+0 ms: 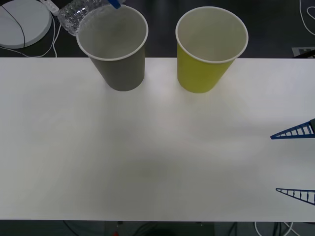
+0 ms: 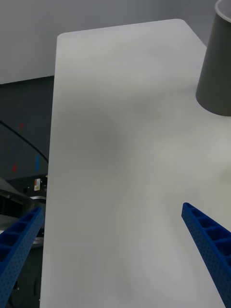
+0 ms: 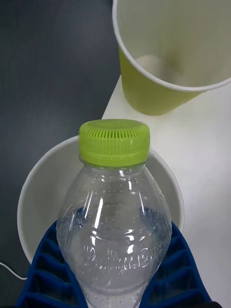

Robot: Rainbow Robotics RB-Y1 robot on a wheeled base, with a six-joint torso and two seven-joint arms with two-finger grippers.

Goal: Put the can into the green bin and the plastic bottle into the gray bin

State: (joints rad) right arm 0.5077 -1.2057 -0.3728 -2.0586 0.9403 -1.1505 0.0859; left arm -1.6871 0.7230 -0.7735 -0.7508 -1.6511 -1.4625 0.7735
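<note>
1. The left gripper (image 3: 115, 269) has its blue fingers clamped round the belly of the plastic bottle (image 3: 114, 216), holding it in the air over the gray bin (image 1: 118, 49) with the green cap pointing up, away from the cup's mouth.
2. Risk: in the front view the bottle (image 1: 81, 14) sits above the far left part of the rim, not over the middle. Let go from there, it could strike the rolled edge, bounce off the back of the table (image 1: 147, 157), or tip the light paper cup.
3. A second risk is the slick, rounded plastic slipping early (the grip is on the curved body, not the neck).
4. The left wrist view shows the cap across the edge of the gray rim, and the green bin (image 3: 168, 57) just beyond; the front view shows the sideways offset instead.
5. The right gripper (image 1: 298, 162) waits at the table's right edge, fingers spread wide and empty; the right wrist view adds the gray cup's outer wall (image 2: 216, 72).
</note>
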